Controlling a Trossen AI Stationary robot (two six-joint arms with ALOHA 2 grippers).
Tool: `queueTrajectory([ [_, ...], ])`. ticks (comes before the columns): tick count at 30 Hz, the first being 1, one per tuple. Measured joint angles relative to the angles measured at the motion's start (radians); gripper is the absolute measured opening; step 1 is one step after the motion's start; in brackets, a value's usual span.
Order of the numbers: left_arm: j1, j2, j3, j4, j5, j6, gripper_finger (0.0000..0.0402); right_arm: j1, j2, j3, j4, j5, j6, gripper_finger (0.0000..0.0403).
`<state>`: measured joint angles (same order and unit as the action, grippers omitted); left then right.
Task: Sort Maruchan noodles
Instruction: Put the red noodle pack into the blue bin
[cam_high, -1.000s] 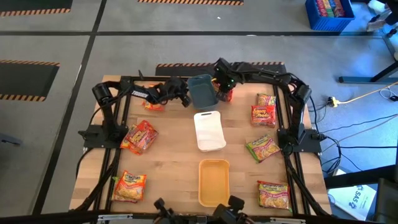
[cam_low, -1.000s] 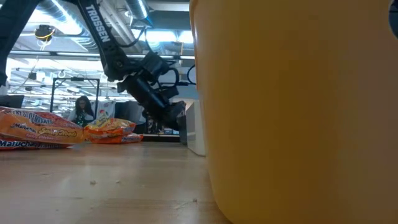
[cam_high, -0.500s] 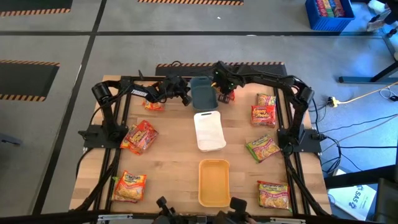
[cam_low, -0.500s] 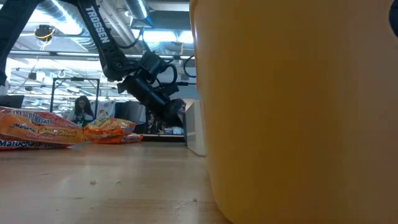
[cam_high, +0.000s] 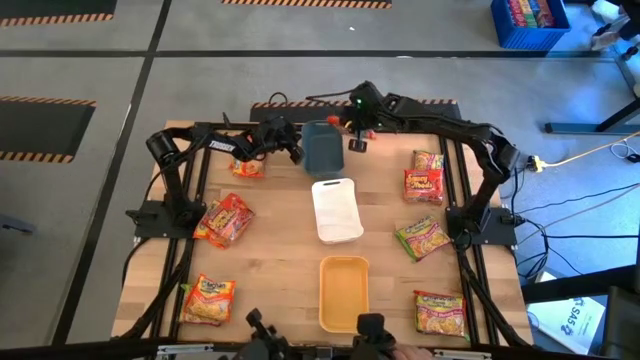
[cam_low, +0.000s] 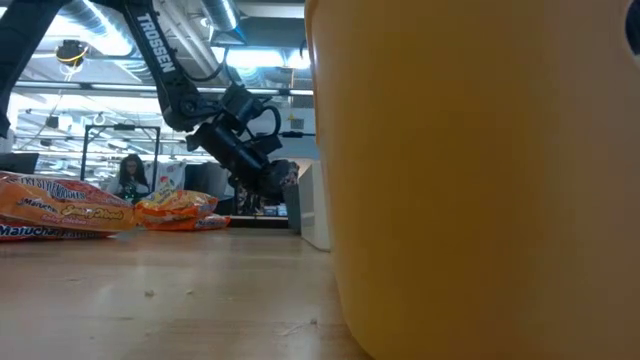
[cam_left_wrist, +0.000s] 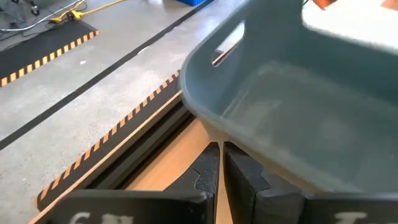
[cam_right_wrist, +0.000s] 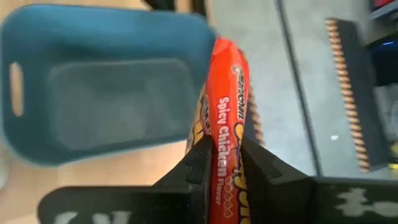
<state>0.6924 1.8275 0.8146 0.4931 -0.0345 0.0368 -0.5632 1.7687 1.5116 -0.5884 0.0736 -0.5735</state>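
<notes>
The right gripper (cam_right_wrist: 221, 163) is clamping a red crinkly noodle packet (cam_right_wrist: 222, 118) edge-on, printed "Spicy Chicken", and is holding it in the air just beside the blue-grey tray (cam_high: 322, 146) at the table's far edge. Only the right wrist view is showing that lettering. The left gripper (cam_left_wrist: 221, 167), fingers together and empty, is sitting beside the tray's other side.

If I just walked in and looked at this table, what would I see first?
Probably the right gripper at the far edge of the table, shut on a red Spicy Chicken packet lifted beside the blue-grey tray. Next, the three trays in a row down the middle: blue-grey, white tray, then yellow tray. The left gripper sits shut at the blue-grey tray's other side.
</notes>
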Motion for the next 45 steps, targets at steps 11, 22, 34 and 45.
queueTrajectory([
  [11, 0.003, 0.000, 0.000, 0.021, 0.004, 0.002, 0.0016, 0.002, 0.001, 0.000, 0.000, -0.033, -0.018, 0.0044],
  [22, -0.002, 0.000, 0.000, 0.021, 0.004, 0.002, 0.0016, -0.063, 0.089, 0.000, 0.264, -0.365, -0.133, 0.0044],
  [34, -0.002, 0.000, 0.000, 0.018, 0.004, 0.000, 0.0016, -0.108, 0.182, 0.000, 0.448, -0.514, -0.215, 0.0044],
  [45, -0.009, 0.000, 0.000, 0.014, 0.004, -0.001, 0.0016, -0.126, 0.219, 0.000, 0.397, -0.466, -0.269, 0.0044],
])
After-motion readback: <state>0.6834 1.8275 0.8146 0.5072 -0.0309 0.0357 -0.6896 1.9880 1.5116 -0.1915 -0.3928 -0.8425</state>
